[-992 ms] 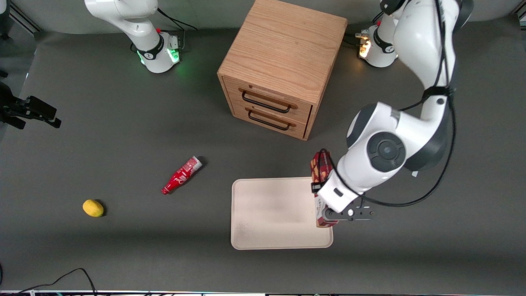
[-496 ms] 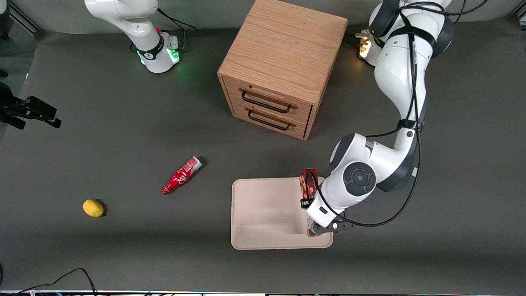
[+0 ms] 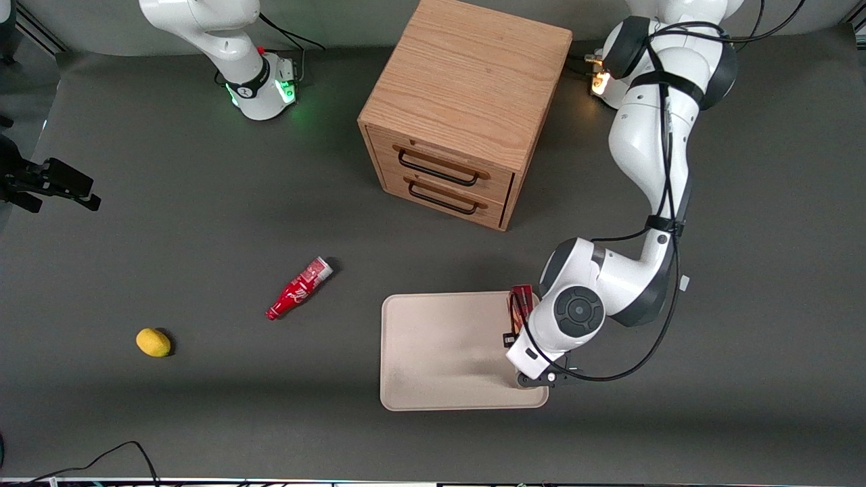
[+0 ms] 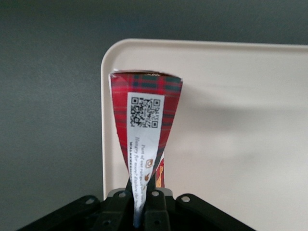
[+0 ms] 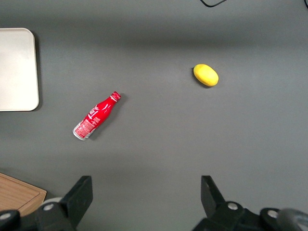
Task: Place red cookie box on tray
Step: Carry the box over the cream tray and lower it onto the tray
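One red cookie box sits in your gripper, whose fingers are clamped on its end, over the tray along the rim toward the working arm's end. Farther from your front camera you see the wooden cabinet; toward the parked arm's end lie a red bottle and a lemon.

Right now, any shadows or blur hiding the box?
Front view: the arm hides most of the red cookie box; soft shadow on the tray. Left wrist view: box sharp in the shut end effector, faint shadow band across the tray.
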